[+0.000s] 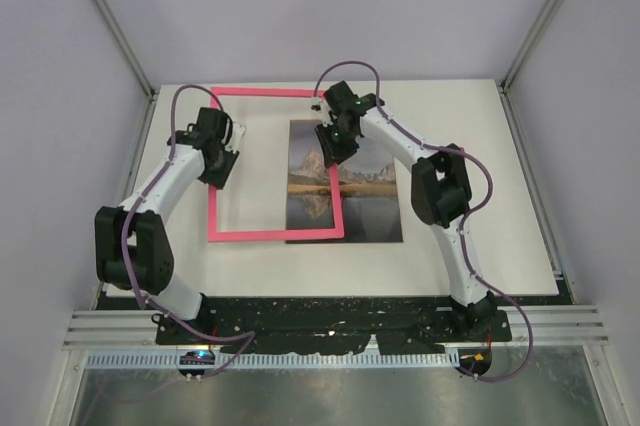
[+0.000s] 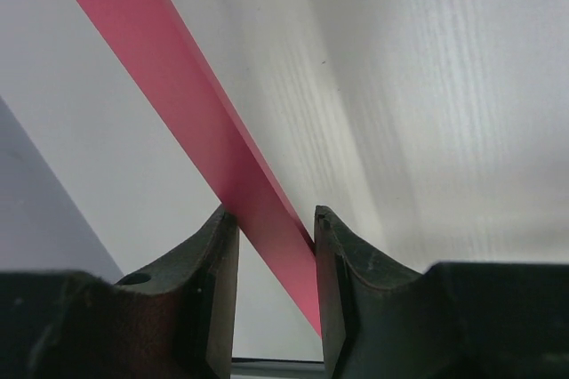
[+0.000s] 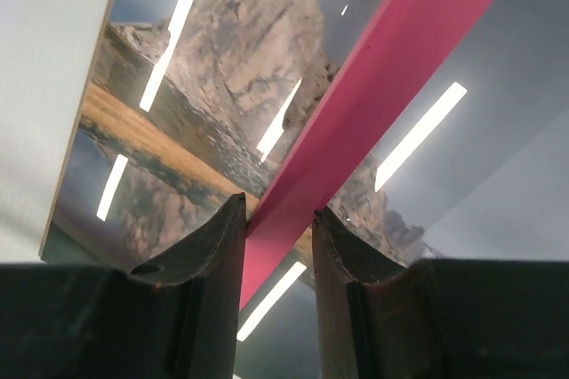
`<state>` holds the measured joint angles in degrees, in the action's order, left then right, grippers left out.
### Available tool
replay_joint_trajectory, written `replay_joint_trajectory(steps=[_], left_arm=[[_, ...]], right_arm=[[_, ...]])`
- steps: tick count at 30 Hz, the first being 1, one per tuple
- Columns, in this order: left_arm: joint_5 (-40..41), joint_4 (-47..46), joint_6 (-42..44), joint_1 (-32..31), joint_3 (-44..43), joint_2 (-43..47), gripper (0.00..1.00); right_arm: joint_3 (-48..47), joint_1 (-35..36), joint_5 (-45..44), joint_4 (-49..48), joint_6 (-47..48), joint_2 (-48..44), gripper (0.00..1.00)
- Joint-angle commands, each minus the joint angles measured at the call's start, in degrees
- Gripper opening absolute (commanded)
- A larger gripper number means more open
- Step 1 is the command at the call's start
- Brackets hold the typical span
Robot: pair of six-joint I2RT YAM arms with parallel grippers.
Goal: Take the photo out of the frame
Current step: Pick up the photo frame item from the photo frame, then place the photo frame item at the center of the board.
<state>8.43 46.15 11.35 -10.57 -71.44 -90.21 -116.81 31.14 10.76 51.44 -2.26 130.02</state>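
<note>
**On the table top, the photo is out but the frame hangs over it**

Between the fingers of the left gripper (image 2: 276, 219) sits one pink rail. The jaws are drawn in to about the rail's width and pinch it from both sides, with nothing but bare white surface beyond. The right gripper (image 3: 278, 205) does the same on the opposite long rail: its jaws are narrowed onto the pink strip, and the mountain print shows directly beneath it.

From the overhead view, the left gripper (image 1: 215, 151) is at centre left on the frame's left side. The right gripper (image 1: 335, 141) is just above centre on the frame's right side. The frame (image 1: 275, 235) is an open pink rectangle, and through most of its opening I see only the table (image 1: 450, 246).

The photo (image 1: 365, 201) lies flat a little right of centre. It is no longer seated in the frame, whose right rail crosses the print just left of its middle, so most of the picture lies outside the opening.

I judge the main step done, since print and frame are separate pieces. What is left is to carry the frame off to the left until no rail overlaps the photo, then set it down and let go. The frame hangs just above the print.
</note>
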Motion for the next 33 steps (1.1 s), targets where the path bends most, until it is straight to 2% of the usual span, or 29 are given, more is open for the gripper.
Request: replay_joint_trajectory(steps=[1,7,16,20,21,26,29,32,33], left_arm=[[-1.75,-7.83,4.64,-0.07,0.60,1.27,0.00],[-0.43,-7.84,6.13,4.14,-0.10,-2.07,0.00],[-0.17,-8.88,7.28,9.07,0.77,-1.81,0.00],[0.45,-9.24,7.72,10.30,0.78,-2.33,0.00],[0.45,-9.32,7.89,12.48,0.86,-2.51,0.00],[1.68,-11.08,8.77,14.96,1.48,-3.56,0.00],[2.12,-12.04,9.12,16.10,1.92,-4.09,0.00],[3.17,-12.93,9.04,17.16,1.92,-4.88,0.00],[3.26,-12.93,8.86,17.51,1.74,-5.14,0.00]], right_arm=[[-9.21,7.00,9.80,-1.26,3.67,2.16,0.08],[-13.17,11.57,10.77,-1.70,3.23,6.65,0.09],[-16.69,16.67,15.42,-1.95,3.23,10.08,0.19],[-16.69,17.82,16.65,-3.19,3.32,9.91,0.30],[-16.78,18.25,16.83,-3.19,3.66,9.99,0.32],[-16.78,19.22,19.56,-2.93,4.37,11.04,0.40],[-17.22,19.75,19.56,-2.84,5.34,11.57,0.48],[-17.39,19.93,19.38,-3.98,5.69,12.19,0.62],[-18.26,19.93,18.77,-3.98,5.78,12.37,0.63]])
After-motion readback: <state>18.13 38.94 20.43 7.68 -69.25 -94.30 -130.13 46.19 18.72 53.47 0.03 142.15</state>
